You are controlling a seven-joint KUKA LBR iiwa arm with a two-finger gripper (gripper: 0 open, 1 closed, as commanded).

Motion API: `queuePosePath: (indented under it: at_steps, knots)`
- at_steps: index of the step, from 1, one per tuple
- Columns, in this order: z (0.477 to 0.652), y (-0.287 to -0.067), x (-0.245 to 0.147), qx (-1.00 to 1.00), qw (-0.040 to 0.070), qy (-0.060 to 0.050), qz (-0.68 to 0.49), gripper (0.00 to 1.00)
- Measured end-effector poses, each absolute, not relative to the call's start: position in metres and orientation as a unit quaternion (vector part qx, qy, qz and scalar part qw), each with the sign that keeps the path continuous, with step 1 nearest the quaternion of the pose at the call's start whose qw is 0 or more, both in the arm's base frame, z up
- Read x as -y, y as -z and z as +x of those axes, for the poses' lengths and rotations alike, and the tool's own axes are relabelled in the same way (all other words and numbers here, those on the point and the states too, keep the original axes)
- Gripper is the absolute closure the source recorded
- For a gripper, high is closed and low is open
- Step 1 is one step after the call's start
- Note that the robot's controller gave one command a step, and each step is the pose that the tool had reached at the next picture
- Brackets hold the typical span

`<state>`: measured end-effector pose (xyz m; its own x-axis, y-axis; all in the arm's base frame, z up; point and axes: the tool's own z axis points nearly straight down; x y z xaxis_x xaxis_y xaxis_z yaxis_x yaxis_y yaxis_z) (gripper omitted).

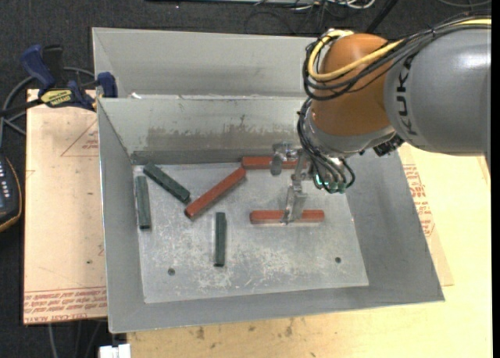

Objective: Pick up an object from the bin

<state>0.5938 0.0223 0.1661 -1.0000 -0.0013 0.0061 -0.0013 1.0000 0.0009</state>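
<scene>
My gripper (pixel 293 206) hangs low in the right half of the bin. Its tip is right over a short red bar (pixel 269 217) that lies flat and level on the bin floor. I cannot tell whether it touches the bar. Behind it, near the back wall, lies a second short red bar (pixel 256 162), partly hidden by gripper metal. A red-brown bar (pixel 216 192) lies on a slant to the left of both.
Three dark green bars lie further left: one upright in the view at mid-floor (pixel 219 239), one slanted (pixel 166 182) and one along the left wall (pixel 143 202). The orange-covered wrist and grey arm overhang the bin's right back corner.
</scene>
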Motion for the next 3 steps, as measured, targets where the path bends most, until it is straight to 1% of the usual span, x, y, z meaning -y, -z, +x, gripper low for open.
queuePosePath:
  at_steps: [1,2,3]
  knots:
    - [0.561,-0.066,0.027,0.998,0.003,0.000,0.060,0.00]
    - [0.564,-0.070,0.025,0.998,-0.001,0.000,0.061,1.00]
    - [0.577,-0.233,0.029,0.996,-0.006,0.000,0.092,1.00]
